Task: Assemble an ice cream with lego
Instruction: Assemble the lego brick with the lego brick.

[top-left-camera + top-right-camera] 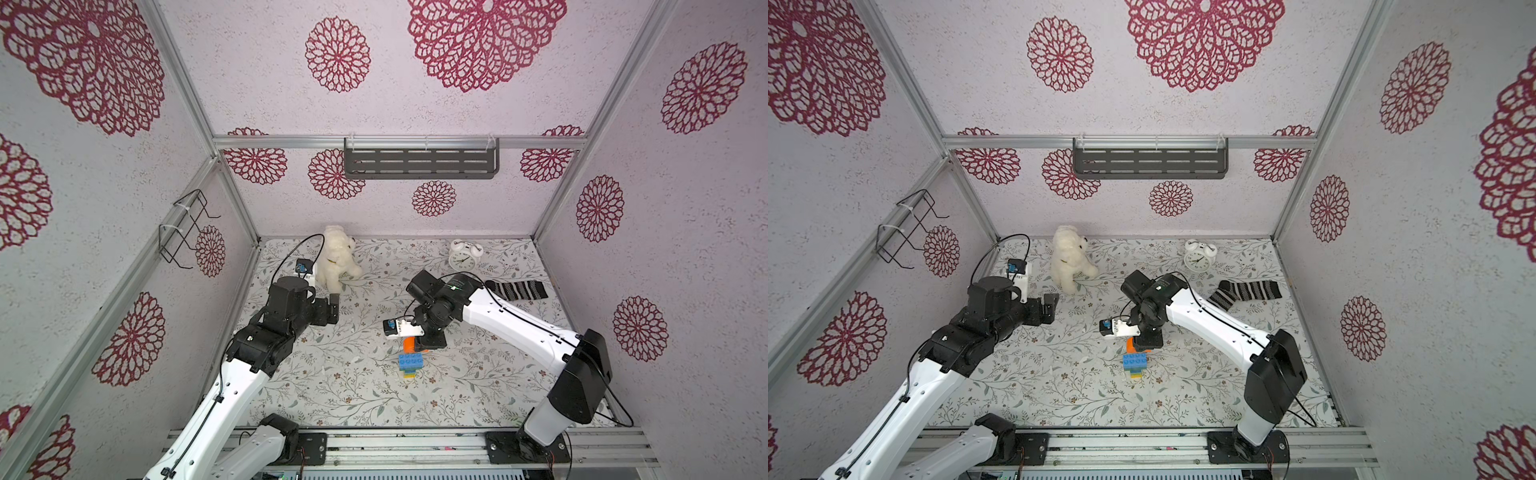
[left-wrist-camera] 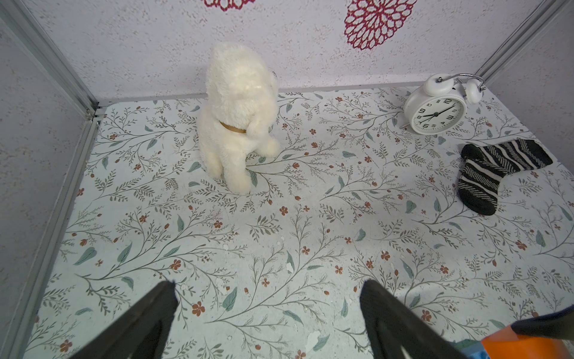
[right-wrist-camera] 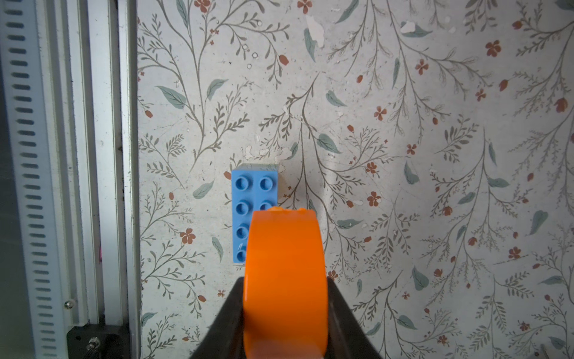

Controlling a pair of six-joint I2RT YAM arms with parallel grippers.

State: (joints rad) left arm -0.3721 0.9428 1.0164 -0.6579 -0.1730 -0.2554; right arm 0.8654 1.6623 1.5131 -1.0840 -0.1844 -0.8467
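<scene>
Ice cream [image 1: 411, 365] one brick short of finished, upright on the flowered desk [image 1: 332, 399] near its front middle, well apart from everything else. Built so far, in both top views: wide light-blue brick [image 3: 254, 199] on top with its visible studs bare, green brick [image 1: 412, 368] under it, and a narrower stem below ending in a yellow brick [image 1: 410, 376] at the foot; layers between too small to tell apart. Last of the lego, the orange dome [image 3: 284, 242], clamped tight by its two flat sides in the right gripper [image 3: 285, 281], raised just behind the top of the stack and overlapping only part of the light-blue brick in the right wrist view. Not yet seated. Left to do, by the look of it: bring the dome square over the blue studs, press down, let go. Off to the side, left gripper [image 2: 269, 283] spread wide with nothing in it, above bare desk, pointed toward a white plush dog [image 2: 239, 118] by the back wall. Readable writing: only the black numerals one to twelve on the face of the white twin-bell alarm clock [image 2: 435, 112], set beside a striped black sock [image 2: 497, 167]. No brand or label legible anywhere; small print on the white wrist-camera mount [image 1: 405, 329] too fine to read; no marking to be seen on the dome's orange surface from these angles.
</scene>
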